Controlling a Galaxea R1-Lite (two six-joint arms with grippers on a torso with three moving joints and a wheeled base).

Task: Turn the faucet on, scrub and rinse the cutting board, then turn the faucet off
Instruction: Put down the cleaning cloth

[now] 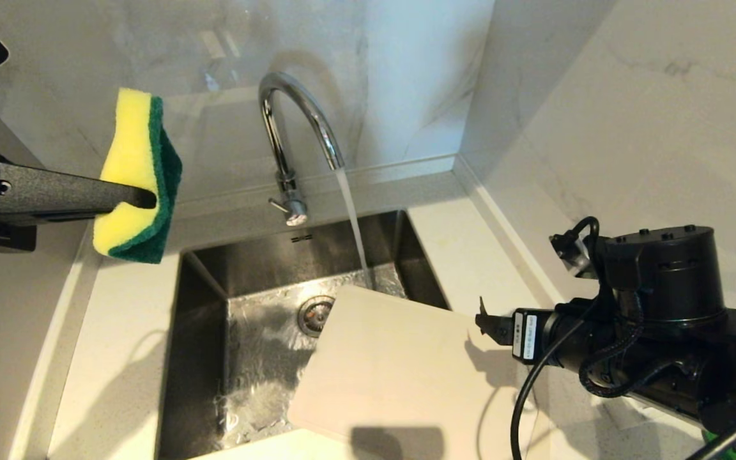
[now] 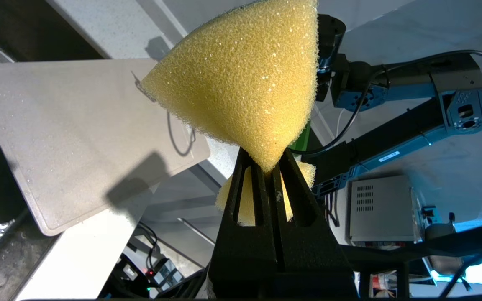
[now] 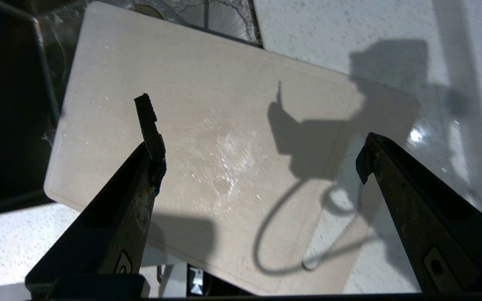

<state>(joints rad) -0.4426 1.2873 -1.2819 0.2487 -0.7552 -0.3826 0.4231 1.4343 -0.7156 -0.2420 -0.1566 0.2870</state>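
Chrome faucet (image 1: 298, 128) runs at twelve o'clock; I keep my left hand (image 1: 144, 197) clenched on the sponge (image 1: 135, 176), right hand (image 3: 257, 146) released above the board (image 1: 400, 370), which bridges sink (image 1: 202, 332) and worktop (image 1: 119, 358) for scrubbing.

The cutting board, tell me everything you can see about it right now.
The cutting board is a large, flat, cream-beige rectangle with rounded corners, plastic by its look, its surface speckled with droplets. It lies tilted across the near right corner of the steel sink, partly over the basin and partly over the white counter. The running water lands just beyond its far edge. Nothing grips it: the open right end effector hovers above it.
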